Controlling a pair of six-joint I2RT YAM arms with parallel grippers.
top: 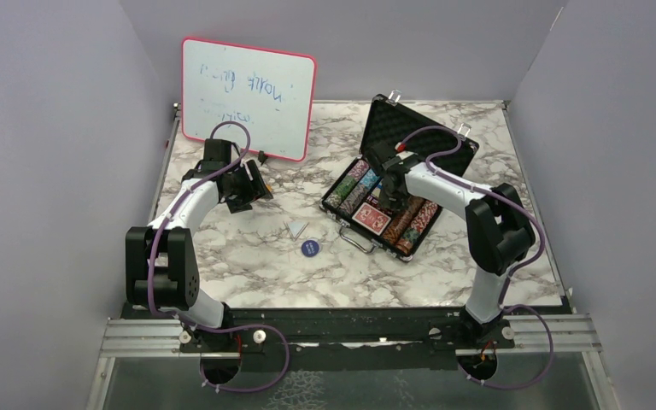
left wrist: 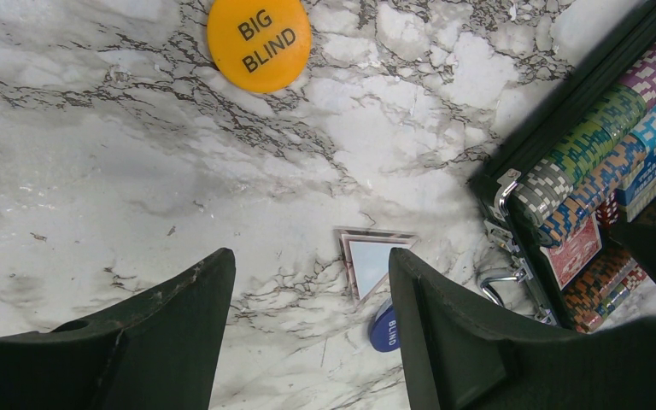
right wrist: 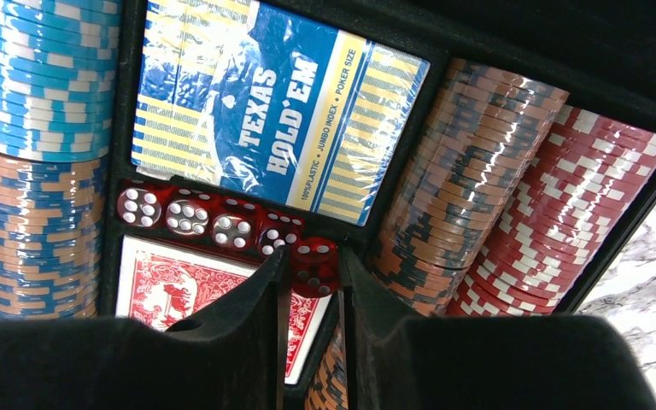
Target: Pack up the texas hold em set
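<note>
Right gripper (right wrist: 310,256) is nearly closed, pinching the last small red translucent die (right wrist: 314,266) to seat it in the dice row of the black foam-lined hard case (top: 410,128), at 2 o'clock on the marble table (top: 248,273). Tight fit: the brown-and-grey striped chip stack (right wrist: 461,171) crowds it at 3 o'clock. Left gripper (left wrist: 312,273) is open and empty, near the round blue button (top: 309,248), with room all round.

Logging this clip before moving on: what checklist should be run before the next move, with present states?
1. The case lid is open: ok.
2. The right gripper is shut around the end die: ok.
3. That die sits fully in its slot: cannot tell.
4. The left gripper is open and empty: ok.
5. The orange button and blue button are packed: not ok, both lie on the table.
</note>
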